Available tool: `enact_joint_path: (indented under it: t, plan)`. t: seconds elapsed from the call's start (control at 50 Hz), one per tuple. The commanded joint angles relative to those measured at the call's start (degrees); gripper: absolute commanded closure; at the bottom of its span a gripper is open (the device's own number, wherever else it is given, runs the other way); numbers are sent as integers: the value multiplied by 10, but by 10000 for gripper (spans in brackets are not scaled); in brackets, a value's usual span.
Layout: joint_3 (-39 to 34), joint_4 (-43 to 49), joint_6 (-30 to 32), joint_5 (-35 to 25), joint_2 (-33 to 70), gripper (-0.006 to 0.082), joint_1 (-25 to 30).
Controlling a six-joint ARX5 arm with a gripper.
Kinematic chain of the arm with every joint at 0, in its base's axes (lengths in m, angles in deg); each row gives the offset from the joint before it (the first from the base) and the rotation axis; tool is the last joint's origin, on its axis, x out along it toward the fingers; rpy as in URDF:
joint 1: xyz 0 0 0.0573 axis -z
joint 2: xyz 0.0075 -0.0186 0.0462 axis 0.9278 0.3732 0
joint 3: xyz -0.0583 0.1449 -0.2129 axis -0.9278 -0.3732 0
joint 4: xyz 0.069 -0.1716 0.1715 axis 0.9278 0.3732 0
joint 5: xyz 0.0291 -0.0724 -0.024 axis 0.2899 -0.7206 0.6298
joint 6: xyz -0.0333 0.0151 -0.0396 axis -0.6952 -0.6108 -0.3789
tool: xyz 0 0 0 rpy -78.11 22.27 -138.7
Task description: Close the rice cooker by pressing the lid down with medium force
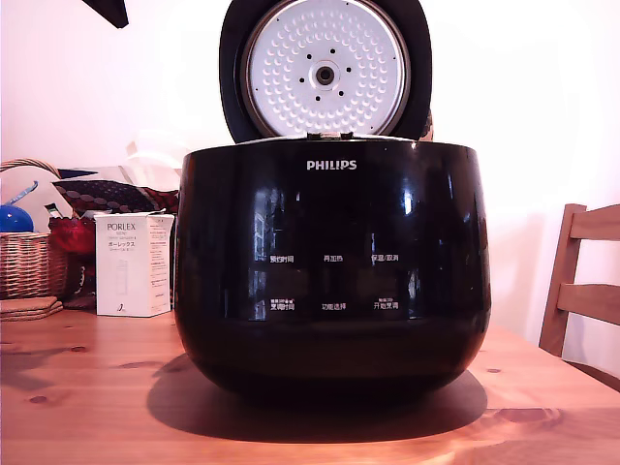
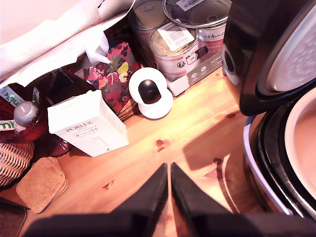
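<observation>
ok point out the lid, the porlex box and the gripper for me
lid [image 1: 325, 76], exterior view, on its dimpled silver inner disc.
Porlex box [image 1: 133, 263], exterior view, on its white front face.
gripper [image 2: 169, 180], wrist view, midway between the tips of its nearly touching black jaws.

Tool [image 2: 169, 170]: two matte black fingers [image 2: 148, 197], tapering to points (wedge-shaped), on black base bar.

- Glossy black rice cooker [image 1: 329, 271] with white lettering
- Lid [image 1: 325, 70]: black rim, dimpled silver inside
- White box [image 1: 133, 263]
- Orange-brown wooden worktop [image 1: 87, 397]
- Black claw [image 2: 169, 173]
</observation>
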Motion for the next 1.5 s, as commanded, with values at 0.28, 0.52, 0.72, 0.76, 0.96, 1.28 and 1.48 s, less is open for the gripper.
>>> enact_joint_path:
  t: [0.28, 0.52, 0.72, 0.76, 0.96, 1.28, 1.48]
  plan:
    - [59, -107, 38, -15, -5, 787, -1]
    - [123, -144, 37, -62, 5, 787, -3]
    - [189, -137, 37, -94, 41, 787, -10]
    - [204, -132, 37, -97, 52, 787, -10]
    - [271, -97, 38, -123, 110, 788, -10]
    - [345, -60, 38, -172, 197, 788, -10]
    - [352, -60, 37, -193, 226, 788, 0]
